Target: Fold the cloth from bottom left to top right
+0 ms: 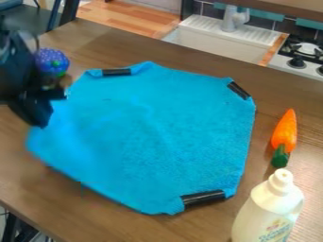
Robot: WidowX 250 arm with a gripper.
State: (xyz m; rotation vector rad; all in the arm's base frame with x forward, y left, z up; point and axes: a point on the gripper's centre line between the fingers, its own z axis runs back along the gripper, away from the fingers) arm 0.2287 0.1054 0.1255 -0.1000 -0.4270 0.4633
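we see a brown wooden table [135,45]. on it we find the blue cloth [151,132], which lies spread with its corners turned in. to the right of it lies an orange toy carrot [285,132], and near its green end we see a white bottle [270,203], standing upright. we also notice a blue dotted object [52,60] near the upper left corner of the cloth.

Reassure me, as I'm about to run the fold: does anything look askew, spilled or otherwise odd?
The blue cloth looks odd: black strips sit at three corners, which look blunted or turned in, while its left corner is plain and rounded. Nothing looks spilled, and the bottle stands upright.
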